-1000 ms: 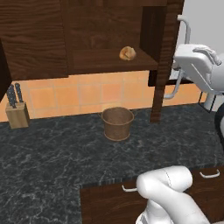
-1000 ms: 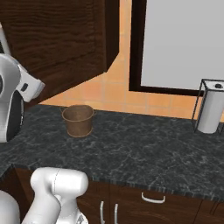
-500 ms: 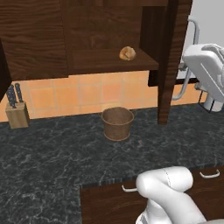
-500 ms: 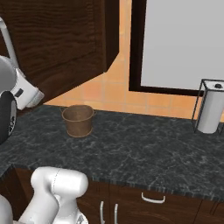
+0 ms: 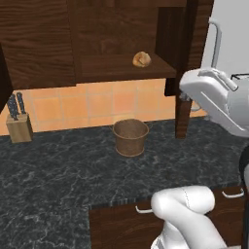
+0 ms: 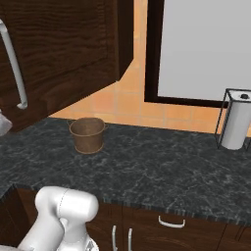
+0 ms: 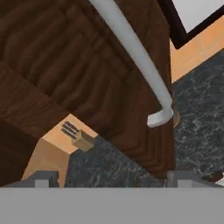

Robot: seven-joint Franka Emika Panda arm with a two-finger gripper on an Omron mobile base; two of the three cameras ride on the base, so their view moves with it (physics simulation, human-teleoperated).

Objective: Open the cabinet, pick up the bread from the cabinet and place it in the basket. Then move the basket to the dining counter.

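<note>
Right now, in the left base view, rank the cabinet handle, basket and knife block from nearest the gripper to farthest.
1. cabinet handle, beside the gripper, far right
2. basket, mid-counter
3. knife block, far left

A home kitchen is indicated by a black marbled counter [image 5: 58, 170] backed by orange tiles, with a knife block [image 5: 18, 127] at its left end, a paper-towel holder [image 6: 235, 125] at its right, and a dark wood cabinet [image 5: 44, 44] hung above it.
</note>
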